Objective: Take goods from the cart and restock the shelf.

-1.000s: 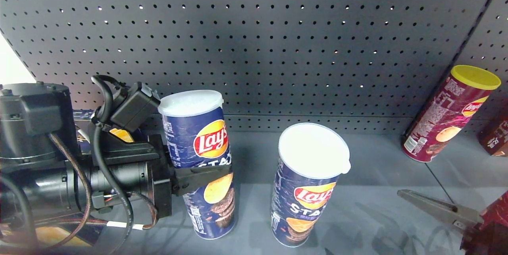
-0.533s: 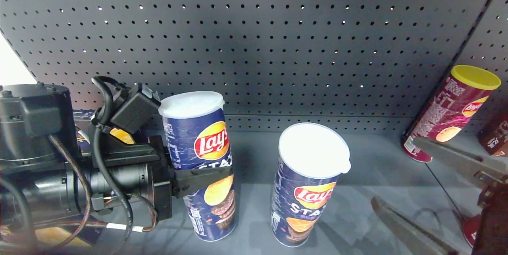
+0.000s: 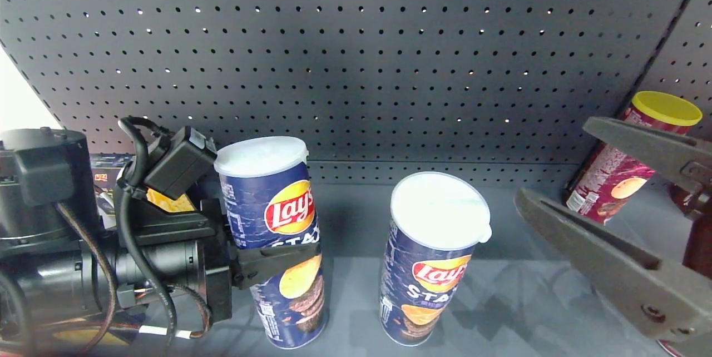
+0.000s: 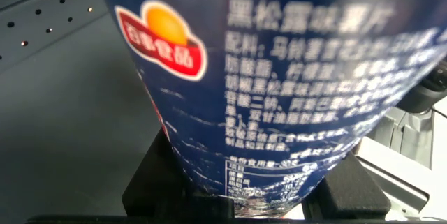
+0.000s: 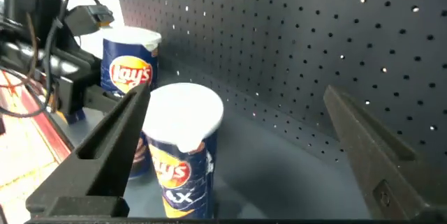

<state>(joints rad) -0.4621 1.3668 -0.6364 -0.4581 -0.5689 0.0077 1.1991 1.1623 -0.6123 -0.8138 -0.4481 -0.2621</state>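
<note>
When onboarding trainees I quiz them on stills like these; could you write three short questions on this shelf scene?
1. True or false: the left tool grips a blue can.
2. The right tool is: A open, B shut on a can, C shut and empty.
3. Fill in: the lid of the maroon can is ___.
Key: 1 true; 2 A; 3 yellow.

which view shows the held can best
Head view: the held can shows whole, lid to base, in the left pincer. Left wrist view has its label up close; right wrist view has it far off, partly hidden.
</note>
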